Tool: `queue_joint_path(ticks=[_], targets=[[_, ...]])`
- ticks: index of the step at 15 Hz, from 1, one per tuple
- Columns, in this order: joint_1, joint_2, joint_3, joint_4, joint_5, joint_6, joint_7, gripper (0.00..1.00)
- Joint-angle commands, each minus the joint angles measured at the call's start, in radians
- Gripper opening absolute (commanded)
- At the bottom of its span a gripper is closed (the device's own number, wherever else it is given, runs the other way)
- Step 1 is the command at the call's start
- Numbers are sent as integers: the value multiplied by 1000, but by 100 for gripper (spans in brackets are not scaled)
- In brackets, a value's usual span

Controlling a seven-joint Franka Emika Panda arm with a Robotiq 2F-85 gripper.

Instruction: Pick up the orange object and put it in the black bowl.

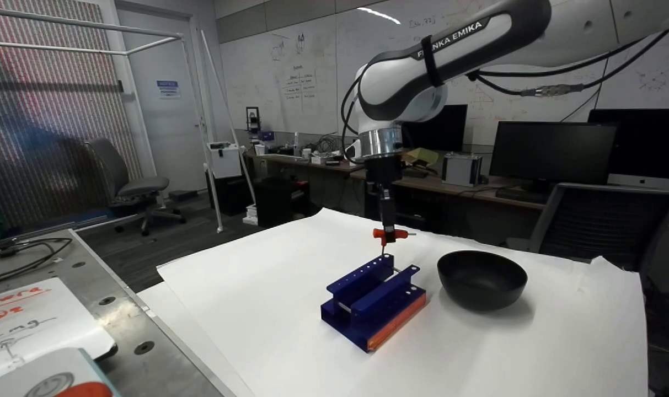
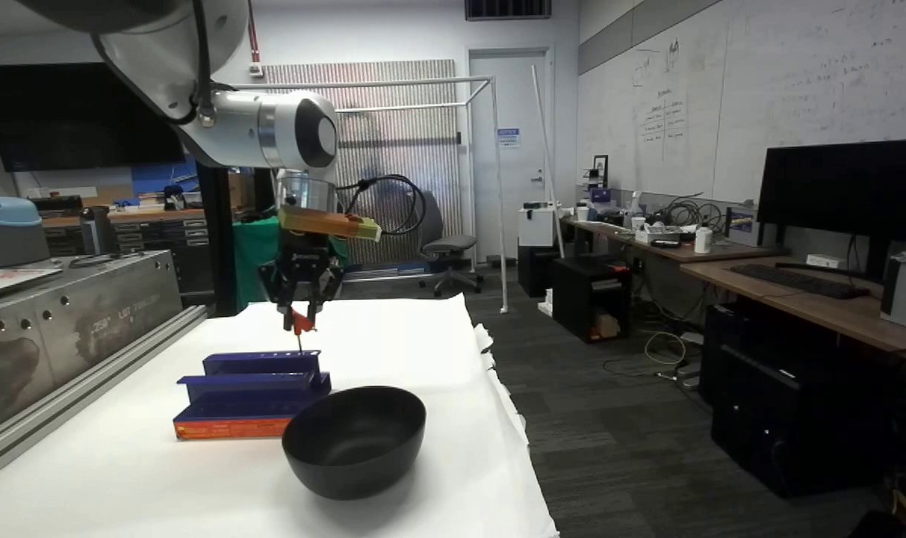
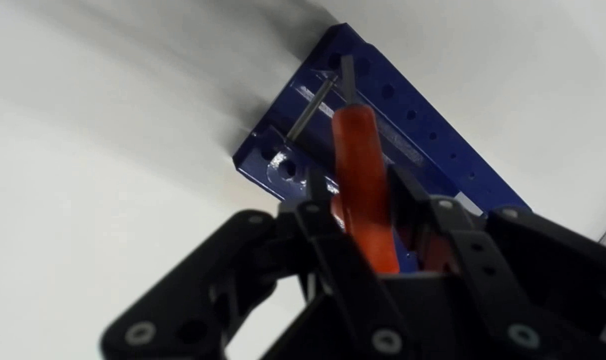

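One orange object (image 3: pixel 363 182) in the tool (image 2: pixel 300 321), partly out of sight

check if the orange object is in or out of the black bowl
Out: in both exterior views, the tool holds the orange object over the blue rack, apart from the black bowl.

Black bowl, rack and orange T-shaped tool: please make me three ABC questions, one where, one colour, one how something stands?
1. The black bowl is: A upside down; B on its side; C upright.
2. The slotted rack is mostly: A blue; B green; C white.
3. The orange T-handle hex key is: A inside the bowl; B between the gripper's fingers; C under the rack.

1 C: its hollow faces up in both exterior views.
2 A: every view shows it blue.
3 B: in the wrist view, fingers flank it.
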Motion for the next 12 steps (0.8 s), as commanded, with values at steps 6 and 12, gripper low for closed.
queue_joint_path(ticks=[6, 12], targets=[[-15, -7, 14, 48, 37, -36, 39, 12], [8, -195, -13, -42, 38, -51, 292, 11]])
